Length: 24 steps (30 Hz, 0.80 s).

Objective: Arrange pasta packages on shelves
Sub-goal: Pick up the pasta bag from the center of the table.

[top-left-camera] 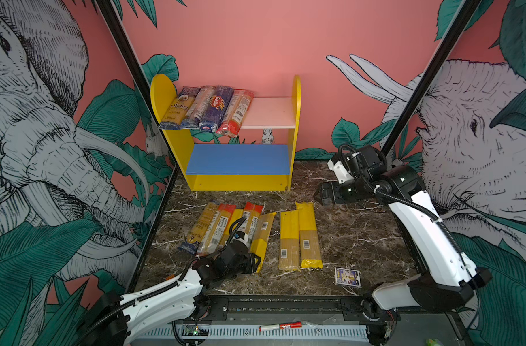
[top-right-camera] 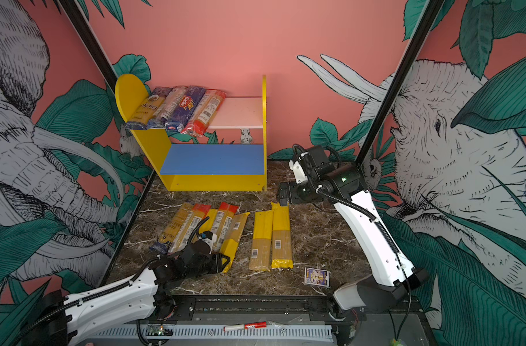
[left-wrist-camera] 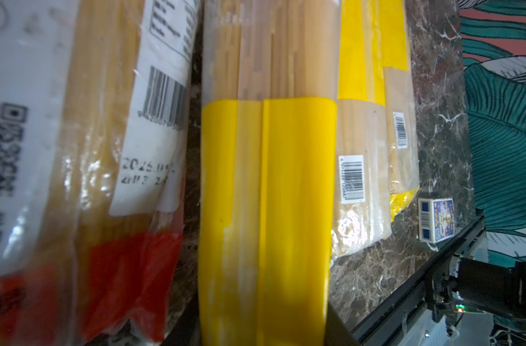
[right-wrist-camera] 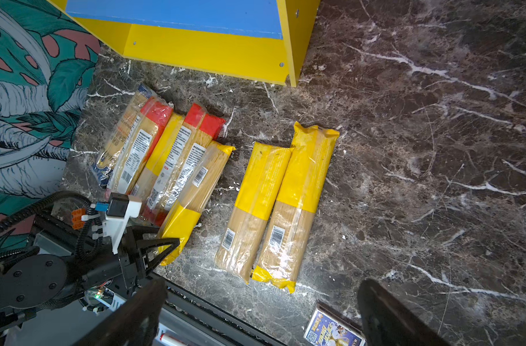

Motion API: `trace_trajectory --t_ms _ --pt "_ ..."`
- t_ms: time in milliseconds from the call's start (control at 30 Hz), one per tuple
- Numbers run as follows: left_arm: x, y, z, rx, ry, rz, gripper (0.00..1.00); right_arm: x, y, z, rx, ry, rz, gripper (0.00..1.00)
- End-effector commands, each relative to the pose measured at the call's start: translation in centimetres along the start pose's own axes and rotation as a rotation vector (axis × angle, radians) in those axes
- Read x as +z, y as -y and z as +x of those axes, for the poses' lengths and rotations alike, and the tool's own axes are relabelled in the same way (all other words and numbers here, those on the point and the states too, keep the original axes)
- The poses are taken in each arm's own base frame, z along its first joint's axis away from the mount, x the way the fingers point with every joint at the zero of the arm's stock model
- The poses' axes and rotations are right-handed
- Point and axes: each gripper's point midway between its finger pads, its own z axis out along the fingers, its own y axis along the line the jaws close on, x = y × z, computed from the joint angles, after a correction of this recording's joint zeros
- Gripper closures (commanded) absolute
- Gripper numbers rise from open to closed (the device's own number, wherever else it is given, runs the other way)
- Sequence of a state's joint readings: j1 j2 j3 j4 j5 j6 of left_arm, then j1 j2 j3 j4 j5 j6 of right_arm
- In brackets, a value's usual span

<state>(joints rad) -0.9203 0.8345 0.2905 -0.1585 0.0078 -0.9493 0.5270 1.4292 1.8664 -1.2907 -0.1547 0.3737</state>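
The yellow shelves [top-left-camera: 295, 119] [top-right-camera: 264, 125] stand at the back, and several pasta packages [top-left-camera: 207, 107] lie side by side on the left of the pale upper board [top-left-camera: 270, 112]. The blue lower board [top-left-camera: 237, 158] is bare. Several more packages [top-left-camera: 216, 227] lie on the marble table in a left cluster, with a yellow pair [top-left-camera: 300, 236] to the right. My left gripper [top-left-camera: 255, 261] [left-wrist-camera: 263, 335] [right-wrist-camera: 165, 248] is shut on the near yellow end of the cluster's rightmost packet [top-left-camera: 265, 233] [left-wrist-camera: 264, 194] [right-wrist-camera: 201, 185]. My right gripper [top-left-camera: 318, 194] [right-wrist-camera: 261, 299] hangs open and empty above the table, right of the shelves.
A small purple-blue card box [top-left-camera: 347, 277] [right-wrist-camera: 333, 332] lies near the front right of the table. A red and white marker [top-left-camera: 281, 326] rests on the front rail. Patterned walls close in on both sides.
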Motion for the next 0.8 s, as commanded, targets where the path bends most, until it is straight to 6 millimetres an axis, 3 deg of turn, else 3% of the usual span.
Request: trace_trajectory --t_ms 0,533,767 --pt "-1.3 3.5 -5.0 -0.025 0.216 0.137 1.00 0.3 -0.3 -0.3 0.012 -0.001 -0.029 0.01" --pt "-4.7 4.6 -8.0 -0.036 0.366 0.214 1.00 1.3 -0.6 -1.5 0.025 -0.013 -0.066 0.01" --pt "-7.6 6.6 -10.0 0.015 0.427 0.236 1.00 1.6 -0.7 -2.3 0.017 0.000 -0.064 0.01"
